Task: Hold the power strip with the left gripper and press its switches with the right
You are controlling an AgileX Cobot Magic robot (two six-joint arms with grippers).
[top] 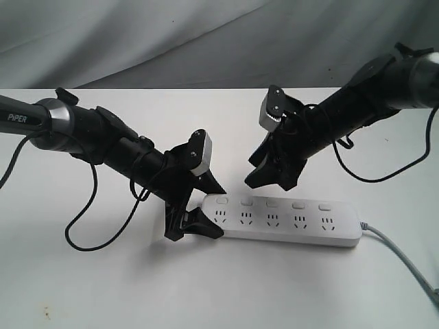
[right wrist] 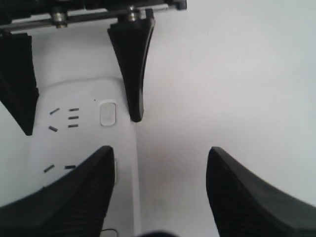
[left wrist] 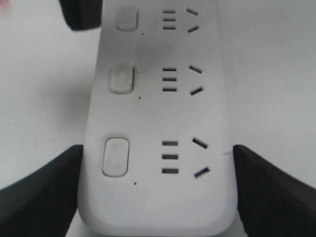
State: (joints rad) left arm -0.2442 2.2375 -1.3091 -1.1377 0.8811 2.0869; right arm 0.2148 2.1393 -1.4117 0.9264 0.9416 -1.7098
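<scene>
1. The power strip (top: pixel 288 229) lies flat on the white table (top: pixel 103 288). In the exterior view its long axis runs from 9 to 3 o'clock.
2. The left gripper (top: pixel 218 214) is clamped across the strip's 9 o'clock end. The left wrist view shows a jaw against each long edge, so the hold looks made.
3. The right gripper (top: pixel 266 185) hangs with its jaws about half open and empty, just off the strip's 12 o'clock edge.
4. The 5 switches (top: pixel 272 203) line that 12 o'clock edge. From the right gripper they lie toward 6 o'clock and lower, and switches 2 and 3 from the held end are nearest. I judge that a short drop with 1 jaw tip would reach them.
5. The left gripper's 12 o'clock jaw sits beside switch 1 and may crowd a press there. The grey cord (top: pixel 405 260) leaves the 3 o'clock end toward 4 o'clock, well apart from both grippers.
</scene>
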